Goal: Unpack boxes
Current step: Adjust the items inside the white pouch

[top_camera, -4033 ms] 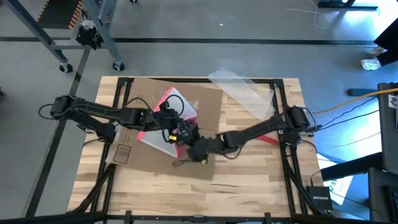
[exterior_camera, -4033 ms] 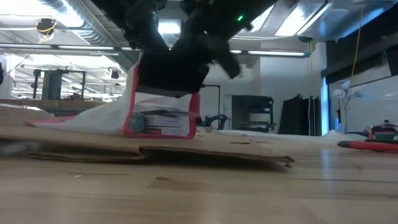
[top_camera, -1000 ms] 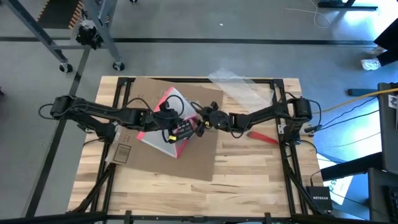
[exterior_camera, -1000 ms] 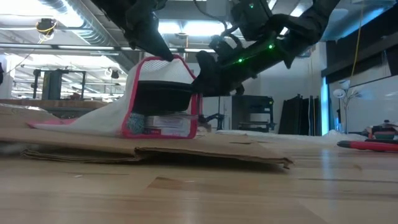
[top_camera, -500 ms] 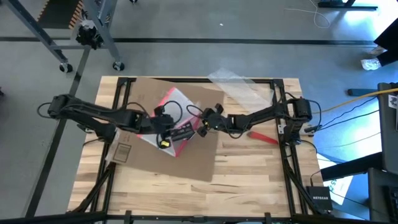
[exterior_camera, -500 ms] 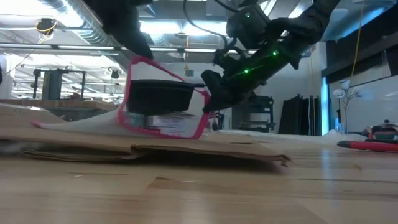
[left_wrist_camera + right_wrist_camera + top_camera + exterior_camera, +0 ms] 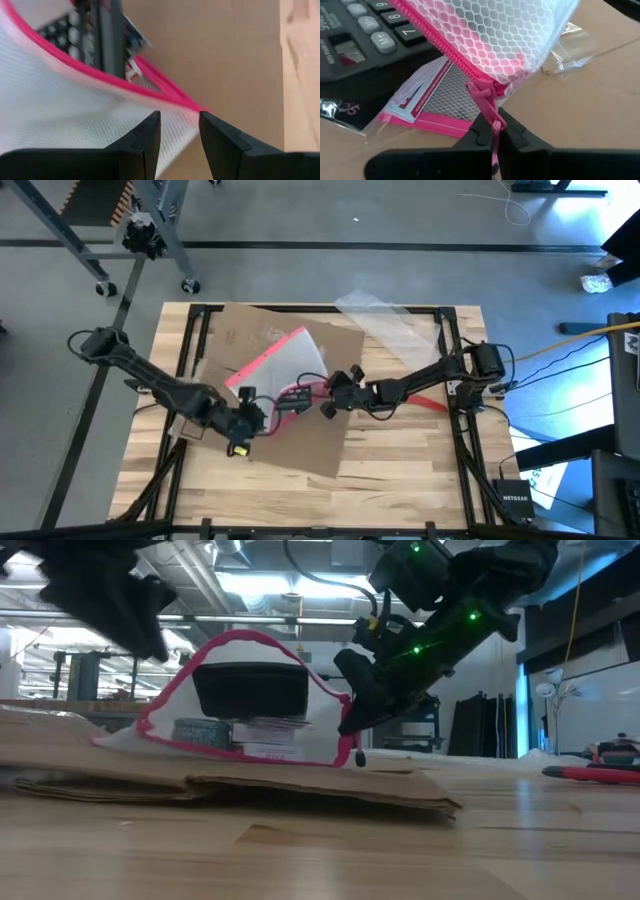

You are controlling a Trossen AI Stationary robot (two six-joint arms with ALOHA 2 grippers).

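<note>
Cardboard box point(image 7: 300, 395): flattened, mid-tabletop toward the far edge, mesh zip pouch point(image 7: 285, 370) on top. Your right gripper point(image 7: 494, 131) is pinched shut on the pink zipper pull point(image 7: 487, 100); left gripper point(image 7: 179, 135), fingers parted, holds nothing. Risk: unanchored, the pouch drags rather than unzips, spilling the calculator point(image 7: 365, 30).

Cardboard box point(image 7: 300, 395) partly covered by mesh pouch point(image 7: 285, 365) and both arms, printed marks too faint to read, calculator point(image 7: 355, 30) cut off at picture's edge in right wrist view, left hand point(image 7: 115, 600) blurred and cropped in low view.
</note>
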